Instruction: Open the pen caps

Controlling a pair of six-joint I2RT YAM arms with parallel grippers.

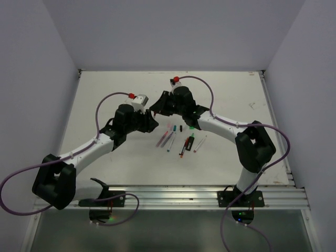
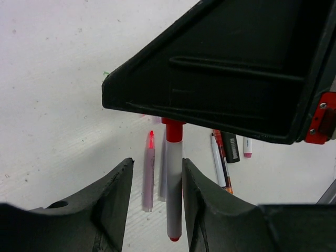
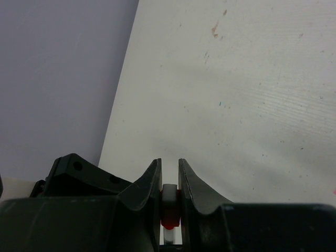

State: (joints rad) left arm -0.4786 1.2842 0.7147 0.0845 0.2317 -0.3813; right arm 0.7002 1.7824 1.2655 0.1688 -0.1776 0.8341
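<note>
A whitish pen (image 2: 174,189) with a red cap (image 2: 173,129) hangs upright between the two grippers. My right gripper (image 3: 169,164) is shut on the red cap (image 3: 169,211); its black body (image 2: 226,68) fills the top of the left wrist view. My left gripper (image 2: 156,164) is open around the barrel. The barrel rests against one finger (image 2: 197,189) and stands clear of the other. In the top view both grippers meet above the table, left (image 1: 151,122) and right (image 1: 157,109). Several other pens (image 1: 176,139) lie on the table just in front of them.
On the white table (image 1: 105,105) lie a pink pen (image 2: 149,173), a white and an orange-tipped pen (image 2: 220,160), a black stubby highlighter (image 2: 230,147) and a small pink-ended piece (image 2: 247,147). A green bit (image 1: 192,127) lies by the pens. Walls enclose the table on three sides.
</note>
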